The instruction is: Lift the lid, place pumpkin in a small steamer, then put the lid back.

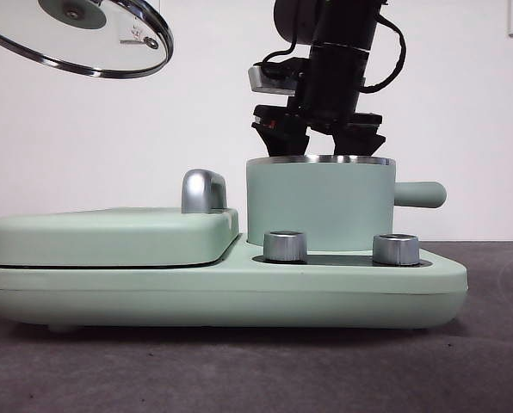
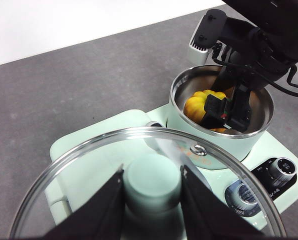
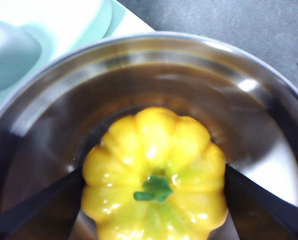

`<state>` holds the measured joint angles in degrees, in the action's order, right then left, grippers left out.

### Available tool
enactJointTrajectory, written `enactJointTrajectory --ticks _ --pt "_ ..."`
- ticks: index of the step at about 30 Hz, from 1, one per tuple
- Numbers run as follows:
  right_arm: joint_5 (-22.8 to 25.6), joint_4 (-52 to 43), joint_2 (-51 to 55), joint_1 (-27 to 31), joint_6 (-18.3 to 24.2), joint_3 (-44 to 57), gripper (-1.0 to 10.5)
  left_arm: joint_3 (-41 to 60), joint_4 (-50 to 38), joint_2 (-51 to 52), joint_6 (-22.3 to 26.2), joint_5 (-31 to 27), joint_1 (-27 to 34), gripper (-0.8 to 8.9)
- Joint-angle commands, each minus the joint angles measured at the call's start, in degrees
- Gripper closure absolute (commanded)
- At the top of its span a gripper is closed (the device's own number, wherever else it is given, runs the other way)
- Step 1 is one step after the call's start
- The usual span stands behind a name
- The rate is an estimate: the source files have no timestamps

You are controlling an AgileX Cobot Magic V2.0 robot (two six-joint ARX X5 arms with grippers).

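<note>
Your pumpkin (image 3: 154, 172) sits inside the small steamer (image 1: 318, 205), low within the steel wall, with its green stem facing up toward the right wrist camera. The near edge of the pumpkin is cut off by the picture border in that view. In the left wrist view you see only a part of the pumpkin (image 2: 203, 102), because the right gripper (image 2: 228, 114) stands in front of it. In the front view the pumpkin is fully hidden behind the mint-green wall of the pot.

The right gripper (image 3: 154, 200) reaches down into the pot, one black jaw on each side of the pumpkin. The jaws are spread about as wide as the fruit and lie against its flanks (whether they really press it or only touch, you cannot tell). From the front, the right gripper (image 1: 318, 138) shows as a dark mass just above the steel rim, with its tips hidden below the rim.

The lid (image 2: 144, 185) is held up in the air by the left gripper (image 2: 152, 200), whose jaws are closed on the mint-green knob. In the front view the lid (image 1: 84, 39) hangs tilted in the upper corner, partly cut off, well apart from the pot.

The steamer stands on the appliance base (image 1: 222, 288), behind two silver knobs (image 1: 285, 246), beside the griddle cover (image 1: 110, 234).
</note>
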<state>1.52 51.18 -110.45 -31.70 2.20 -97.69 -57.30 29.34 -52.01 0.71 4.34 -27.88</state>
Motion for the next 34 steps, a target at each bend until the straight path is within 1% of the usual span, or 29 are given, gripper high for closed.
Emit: enactJointTrajectory --ticks 1,5,9,11,15,18,21,23,26,27,29,32,34 --pt "-0.04 -0.24 -1.57 -0.28 0.37 -1.42 6.1 -0.85 -1.90 -0.04 0.50 -0.09 -0.15 7.96" --pt "-1.99 -0.98 -1.57 -0.31 -0.72 -1.42 6.1 -0.83 -1.90 -0.04 0.50 -0.09 -0.15 7.96" --pt "-2.47 -1.01 -1.60 -0.37 -0.68 -1.42 6.1 -0.85 -1.90 -0.04 0.50 -0.09 -0.15 7.96" --pt "-3.17 -1.09 -1.88 -0.35 -0.70 -1.42 5.4 -0.85 -1.90 -0.04 0.50 -0.09 -0.15 7.96" --pt "-3.04 -1.14 -2.86 -0.35 -0.70 -1.40 5.3 -0.85 -1.90 -0.04 0.50 -0.09 -0.15 7.96" --pt "-3.06 -1.25 -3.19 -0.42 -0.68 -1.42 4.8 -0.83 -1.90 -0.04 0.50 -0.09 -0.15 7.96" --pt "-3.02 -1.44 -2.54 -0.46 -0.63 -1.44 4.7 -0.85 -1.90 -0.04 0.50 -0.09 -0.15 7.96" --pt "-2.99 -1.38 -1.22 -0.42 -0.57 -1.86 4.7 -0.83 -1.90 -0.04 0.50 -0.09 -0.15 7.96" --pt "-2.93 1.38 2.14 -0.42 -0.74 -3.80 4.7 -0.83 -1.90 -0.04 0.50 -0.09 -0.15 7.96" --pt "-2.93 2.91 3.65 -0.42 -1.25 -4.50 5.0 -0.85 -1.90 -0.04 0.50 -0.09 -0.15 7.96" --pt "-2.97 5.35 7.19 -0.39 -2.23 -4.66 6.0 -0.83 -1.90 -0.04 0.50 -0.09 -0.15 7.96" --pt "-2.69 8.15 12.33 -0.20 -2.21 -3.98 6.1 -0.83 -1.88 -0.04 0.52 -0.09 -0.15 7.96" --pt "-2.58 7.37 16.70 -0.20 -2.21 -0.11 6.1 -0.85 -1.88 -0.04 0.52 -0.09 -0.15 7.96"
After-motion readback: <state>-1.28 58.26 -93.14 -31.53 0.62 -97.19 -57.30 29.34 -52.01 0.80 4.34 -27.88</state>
